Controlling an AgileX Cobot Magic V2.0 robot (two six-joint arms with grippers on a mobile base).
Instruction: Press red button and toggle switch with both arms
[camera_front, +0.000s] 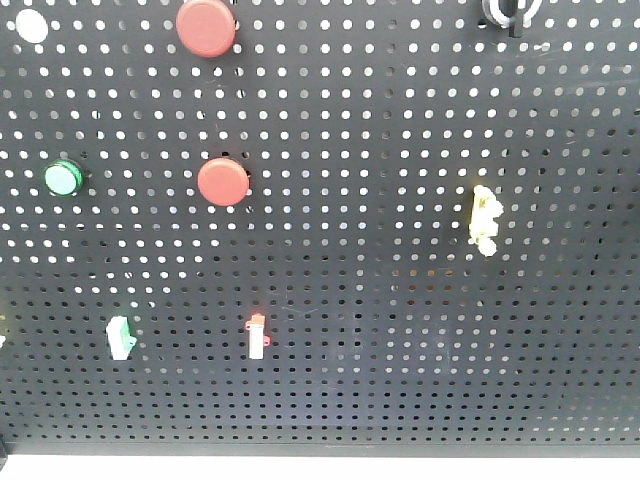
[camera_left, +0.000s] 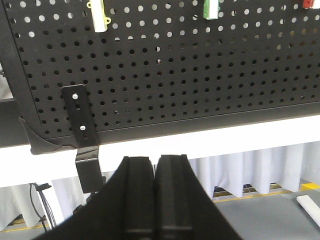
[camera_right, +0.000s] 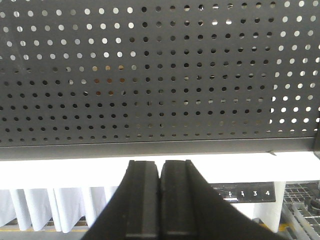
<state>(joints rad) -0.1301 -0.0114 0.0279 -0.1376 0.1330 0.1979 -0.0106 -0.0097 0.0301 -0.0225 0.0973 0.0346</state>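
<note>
Upper red button (camera_front: 205, 28): eleven o'clock in your front view; the top edge cuts off its upper part.
Black knob (camera_front: 510, 12): one o'clock, same view; only its lower part shows, so you cannot tell its type.
Yellow switch (camera_left: 97, 15): eleven o'clock in your left wrist view; its top is cut off.
Green switch (camera_left: 211, 9): one o'clock; you see only the lower end.
Red part (camera_left: 312, 4): two o'clock corner; a sliver, unidentifiable.
White object (camera_left: 310, 207): four o'clock; cut by the right edge, unidentifiable.
Left gripper (camera_left: 154, 160): six o'clock; the bottom edge cuts off the finger bases.
Right gripper (camera_right: 160, 162): six o'clock in your right wrist view; cut off likewise.
Number strip (camera_right: 247, 193): four o'clock; you can read 3 and 4, the marks left of them are too small.
</note>
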